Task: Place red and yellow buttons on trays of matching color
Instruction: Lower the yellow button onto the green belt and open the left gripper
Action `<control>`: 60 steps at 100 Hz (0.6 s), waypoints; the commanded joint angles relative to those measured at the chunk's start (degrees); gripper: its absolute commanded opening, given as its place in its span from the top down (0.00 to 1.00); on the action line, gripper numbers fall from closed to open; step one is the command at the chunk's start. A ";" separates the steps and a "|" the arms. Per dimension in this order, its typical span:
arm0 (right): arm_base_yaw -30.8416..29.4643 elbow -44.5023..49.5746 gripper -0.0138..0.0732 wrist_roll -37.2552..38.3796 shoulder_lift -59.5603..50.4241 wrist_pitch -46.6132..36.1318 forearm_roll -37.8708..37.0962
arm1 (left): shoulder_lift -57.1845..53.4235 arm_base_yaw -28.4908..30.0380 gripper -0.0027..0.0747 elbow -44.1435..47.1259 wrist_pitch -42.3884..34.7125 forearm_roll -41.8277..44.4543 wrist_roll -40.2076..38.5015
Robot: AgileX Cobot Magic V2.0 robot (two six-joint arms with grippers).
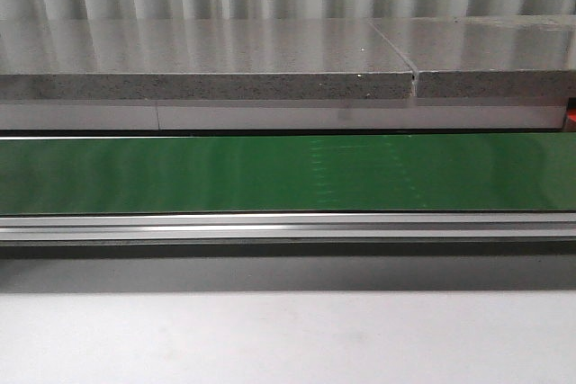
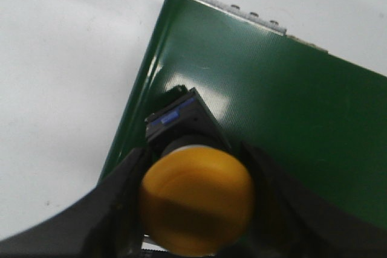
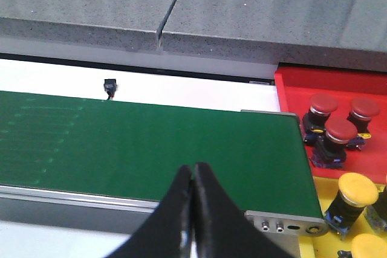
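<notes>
Yellow button (image 2: 196, 200) clamped in left end effector (image 2: 195, 209) above green belt (image 2: 290, 107); right end effector (image 3: 192, 176) pinched closed, empty

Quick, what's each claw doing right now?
Left claw: closed on a yellow button.
Right claw: closed, holding nothing.

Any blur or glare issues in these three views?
Left wrist: yellow button in the left claw is soft and out of focus; white glare patch on the green belt. Front: belt looks streaked, possibly motion blur. Right wrist: sharp; red buttons crisp.
</notes>
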 commanded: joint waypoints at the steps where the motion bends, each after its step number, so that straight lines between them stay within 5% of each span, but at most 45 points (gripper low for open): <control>1: -0.01 -1.54 0.92 -0.56 0.51 -4.66 -0.03 | -1.16 -0.42 0.75 -1.33 0.90 -1.42 0.17; 20: -0.01 -1.54 0.92 -0.56 0.51 -4.66 -0.03 | 0.39 -0.42 0.71 -1.33 1.66 -1.42 0.58; 44: -0.01 -1.54 0.92 -0.56 0.51 -4.66 -0.03 | 0.39 -0.42 0.31 -1.63 0.38 -2.69 0.70; 60: -0.01 -1.54 0.92 -0.56 0.51 -4.66 -0.03 | 0.39 -0.42 0.30 -5.18 -0.01 -4.76 0.80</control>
